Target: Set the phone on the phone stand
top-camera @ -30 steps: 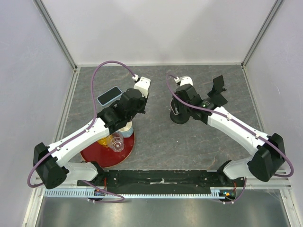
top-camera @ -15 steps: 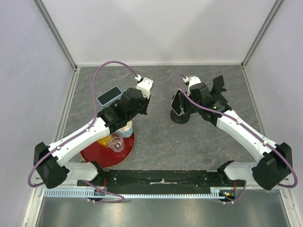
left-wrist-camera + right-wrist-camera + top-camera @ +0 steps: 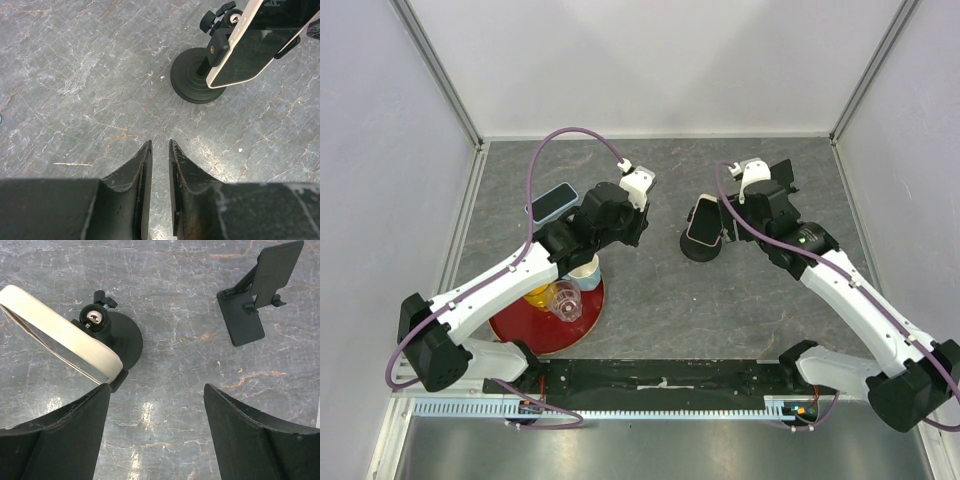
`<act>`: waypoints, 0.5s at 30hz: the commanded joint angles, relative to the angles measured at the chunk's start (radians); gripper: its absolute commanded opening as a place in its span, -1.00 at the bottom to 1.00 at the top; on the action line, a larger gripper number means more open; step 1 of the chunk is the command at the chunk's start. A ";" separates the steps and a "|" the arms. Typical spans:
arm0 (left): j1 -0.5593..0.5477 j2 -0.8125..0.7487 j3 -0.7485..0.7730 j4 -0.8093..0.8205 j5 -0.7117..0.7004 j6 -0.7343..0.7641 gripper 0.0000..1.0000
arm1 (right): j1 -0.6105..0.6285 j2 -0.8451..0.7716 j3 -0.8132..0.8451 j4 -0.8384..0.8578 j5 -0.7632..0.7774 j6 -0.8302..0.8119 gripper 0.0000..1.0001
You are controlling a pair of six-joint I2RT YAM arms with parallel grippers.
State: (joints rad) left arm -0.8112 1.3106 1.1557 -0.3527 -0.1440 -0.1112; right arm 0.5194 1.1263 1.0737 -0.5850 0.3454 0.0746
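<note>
The right gripper (image 3: 156, 400), jaws now spread wide and empty, has drawn back from the phone (image 3: 703, 220), left resting on the round-based stand (image 3: 194, 80), suggesting placement is done, while the left gripper (image 3: 159, 146) hovers barely parted, holding nothing.

Grey veined tabletop (image 3: 650, 300), plain white walls (image 3: 660, 60), aluminium corner posts (image 3: 440, 75)
</note>
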 commanded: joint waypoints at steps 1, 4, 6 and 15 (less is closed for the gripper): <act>0.001 -0.027 0.036 0.014 0.024 -0.031 -0.47 | -0.004 -0.052 0.020 -0.013 -0.037 0.101 0.64; 0.003 -0.036 0.032 0.021 0.032 -0.033 -0.41 | -0.004 -0.085 0.023 0.013 -0.096 0.300 0.76; 0.001 -0.047 0.027 0.024 0.038 -0.033 -0.35 | -0.002 -0.094 0.012 0.020 -0.101 0.387 0.96; 0.003 -0.068 0.015 0.035 0.043 -0.030 -0.25 | 0.138 -0.056 -0.017 0.120 0.079 0.662 0.96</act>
State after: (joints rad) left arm -0.8108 1.2743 1.1557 -0.3542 -0.1196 -0.1146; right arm 0.5690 1.0492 1.0470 -0.5415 0.3054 0.5835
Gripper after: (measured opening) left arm 0.369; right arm 0.981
